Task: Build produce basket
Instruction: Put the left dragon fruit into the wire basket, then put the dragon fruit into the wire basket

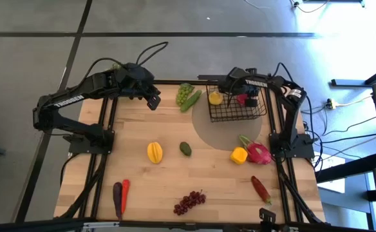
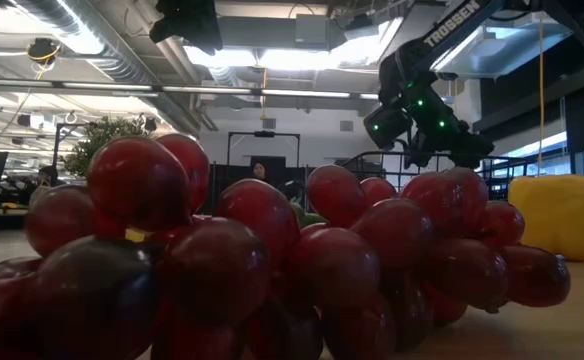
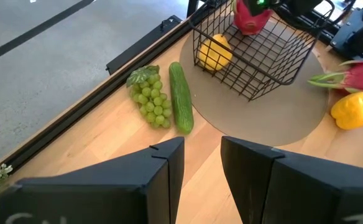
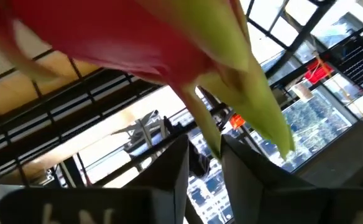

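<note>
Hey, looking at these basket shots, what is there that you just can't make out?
- Low view: purple grapes fill the picture and hide most of the table and the basket.
- Right wrist view: a pink dragon fruit blocks the right gripper; whether it is held is unclear.
- High view: the dragon fruit at the basket is partly covered by that gripper.

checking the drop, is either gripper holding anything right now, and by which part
Left gripper holds nothing. Right gripper, over the basket, has a dragon fruit by its green leaf tip; whether the grip is tight cannot be told.
</note>
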Motion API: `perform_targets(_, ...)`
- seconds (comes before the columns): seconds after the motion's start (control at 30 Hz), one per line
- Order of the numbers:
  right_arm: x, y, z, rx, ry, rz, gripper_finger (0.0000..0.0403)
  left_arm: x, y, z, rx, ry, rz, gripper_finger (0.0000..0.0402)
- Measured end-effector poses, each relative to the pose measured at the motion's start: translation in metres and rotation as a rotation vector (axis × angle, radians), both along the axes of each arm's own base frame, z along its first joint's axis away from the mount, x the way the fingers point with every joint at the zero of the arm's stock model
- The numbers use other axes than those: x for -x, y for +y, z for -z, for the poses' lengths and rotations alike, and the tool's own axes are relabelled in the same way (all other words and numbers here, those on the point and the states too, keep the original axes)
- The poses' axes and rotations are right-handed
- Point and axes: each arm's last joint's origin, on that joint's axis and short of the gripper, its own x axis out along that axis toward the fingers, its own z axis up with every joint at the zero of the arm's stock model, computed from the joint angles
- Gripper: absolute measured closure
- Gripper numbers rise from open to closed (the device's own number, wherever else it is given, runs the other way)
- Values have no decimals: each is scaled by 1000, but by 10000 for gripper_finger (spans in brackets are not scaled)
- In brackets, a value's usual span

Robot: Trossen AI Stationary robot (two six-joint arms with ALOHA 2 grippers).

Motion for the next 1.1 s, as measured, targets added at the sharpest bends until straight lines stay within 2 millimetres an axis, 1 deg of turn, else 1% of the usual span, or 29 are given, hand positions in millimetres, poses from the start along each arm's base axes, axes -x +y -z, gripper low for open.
perform_targets(0.17, -1, 6, -9, 19, -26, -18, 314, 0, 0, 0, 0, 0, 0, 307)
perform_targets(0.3, 2, 8, -17, 53, -34, -31, 314, 0, 0, 0, 0, 0, 0, 307)
perform_targets(0.5, 8, 15, -41, 147, -71, -65, 314, 0, 0, 0, 5, -3, -5, 307)
perform_targets(0.67, 12, 31, -63, 197, -175, -65, 314, 0, 0, 0, 48, -28, -42, 307)
perform_targets(0.77, 14, 44, -75, 204, -266, -61, 315, 2, -1, 2, 83, -25, -69, 307)
perform_targets(0.83, 13, 53, -83, 176, -342, -51, 315, 3, -1, 4, 106, -16, -85, 307)
perform_targets(0.97, 9, 70, -111, 132, -598, 3, 315, 6, -2, 7, 141, 21, -106, 307)
perform_targets(1.1, 8, 88, -141, 7, -874, 83, 315, 7, -3, 9, 148, 43, -108, 307)
